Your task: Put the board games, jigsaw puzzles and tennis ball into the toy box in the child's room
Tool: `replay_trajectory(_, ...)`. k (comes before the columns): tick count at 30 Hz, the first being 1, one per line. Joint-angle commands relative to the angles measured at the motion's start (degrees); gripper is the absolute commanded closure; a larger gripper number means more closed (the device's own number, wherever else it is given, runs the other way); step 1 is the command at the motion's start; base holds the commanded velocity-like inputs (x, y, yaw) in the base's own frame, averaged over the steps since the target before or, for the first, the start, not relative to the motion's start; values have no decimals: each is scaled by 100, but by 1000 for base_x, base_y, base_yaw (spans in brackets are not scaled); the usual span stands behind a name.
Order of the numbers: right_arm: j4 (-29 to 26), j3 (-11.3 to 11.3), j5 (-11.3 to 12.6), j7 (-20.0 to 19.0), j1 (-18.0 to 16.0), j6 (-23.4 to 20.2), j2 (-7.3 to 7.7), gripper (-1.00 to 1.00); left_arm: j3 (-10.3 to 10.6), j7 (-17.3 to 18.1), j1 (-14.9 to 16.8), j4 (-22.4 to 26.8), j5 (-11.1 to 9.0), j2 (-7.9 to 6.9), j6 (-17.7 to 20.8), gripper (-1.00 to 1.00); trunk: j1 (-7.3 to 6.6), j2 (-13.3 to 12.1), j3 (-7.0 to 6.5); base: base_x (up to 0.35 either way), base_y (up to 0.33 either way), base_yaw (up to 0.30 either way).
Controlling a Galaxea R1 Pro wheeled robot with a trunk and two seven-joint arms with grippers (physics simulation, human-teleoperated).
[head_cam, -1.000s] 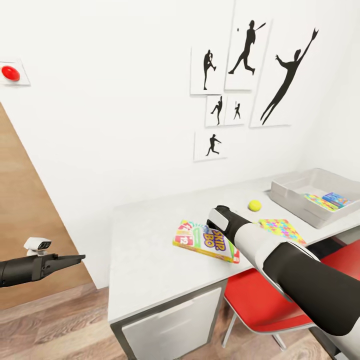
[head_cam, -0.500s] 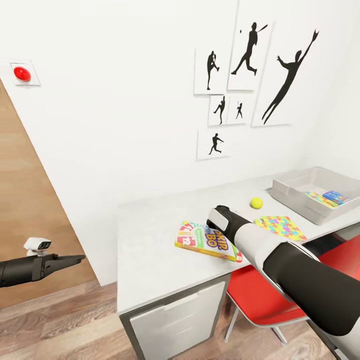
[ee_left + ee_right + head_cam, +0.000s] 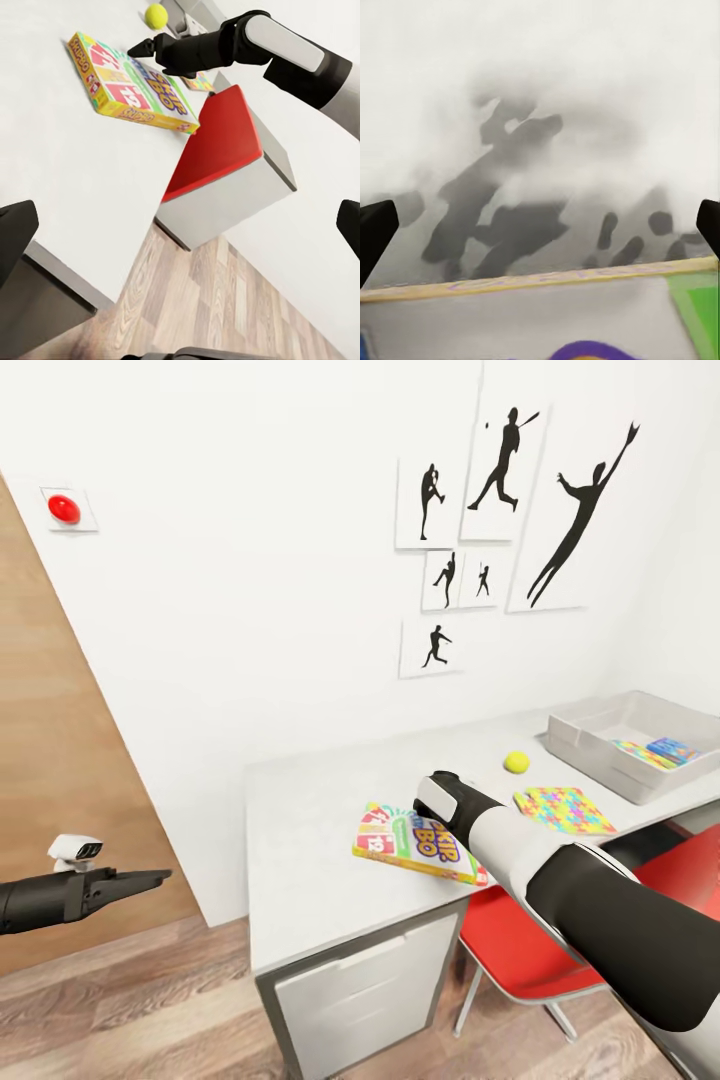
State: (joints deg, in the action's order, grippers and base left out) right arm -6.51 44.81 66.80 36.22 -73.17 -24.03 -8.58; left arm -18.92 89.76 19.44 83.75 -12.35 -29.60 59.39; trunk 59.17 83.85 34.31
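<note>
Overhead, right end effector (image 3: 142, 49) hovers above SKIP-BO box (image 3: 417, 842).

game box (image 3: 418, 843) left of puzzle (image 3: 563, 810) on table (image 3: 310, 820)

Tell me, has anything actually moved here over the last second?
Mostly the view: the camera swung, so the table, wall pictures and toy box slid across the picture together. Nothing was grasped or released. The right gripper still hovers over the SKIP-BO game; the tennis ball and jigsaw puzzle lie as before.
</note>
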Motion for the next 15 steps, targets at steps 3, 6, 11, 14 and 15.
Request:
replay_trajectory(3,-8,40,26,25,-5,-40,4,-100,1,24,3,1,5,0,61,-100,-1,3,6,-78,14,0)
replay_trajectory(6,-8,38,26,25,-5,-40,5,-100,2,24,2,1,5,-1,61,-100,-1,3,6,-93,22,0)
replay_trajectory(11,-8,44,26,25,-5,-40,5,-100,2,24,-1,1,5,0,61,-100,-1,3,6,-53,12,0)
replay_trajectory(14,-8,42,26,25,-5,-40,5,-100,2,24,2,1,5,-1,61,-100,-1,3,6,-89,36,0)
replay_trajectory(15,-8,40,26,25,-5,-40,5,-100,2,24,1,1,5,-1,61,-100,-1,3,6,-43,18,0)
